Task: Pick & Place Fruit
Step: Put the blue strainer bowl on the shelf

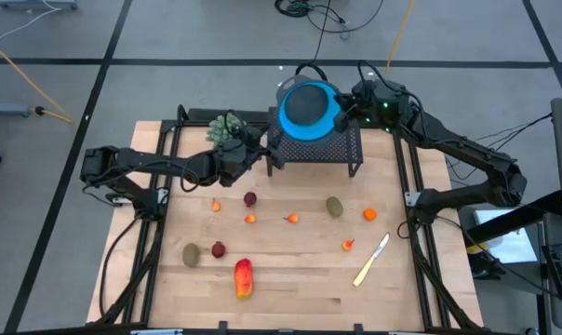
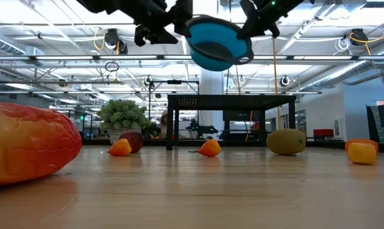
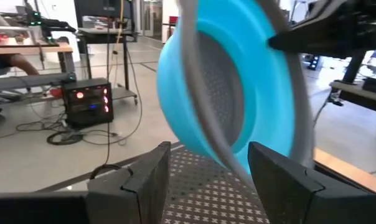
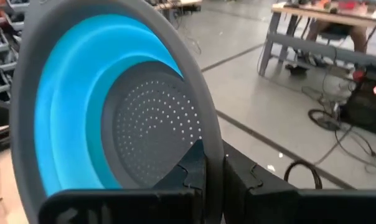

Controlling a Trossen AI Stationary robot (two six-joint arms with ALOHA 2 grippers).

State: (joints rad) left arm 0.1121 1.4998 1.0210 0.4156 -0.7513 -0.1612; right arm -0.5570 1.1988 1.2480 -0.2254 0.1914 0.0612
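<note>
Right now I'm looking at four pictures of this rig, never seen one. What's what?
Two dark robot arms work at a wooden table. One camera looks straight down, one sits at table height, and one rides on each wrist.

The right hand is shut on the rim of a blue colander, holding it in the air above a black mesh stand. The left hand is open just beside the colander.

On the table lie toy fruit: a red-yellow oblong, brown-olive ovals, dark red balls and small orange bits. There is also a pale knife and a green plant.
</note>
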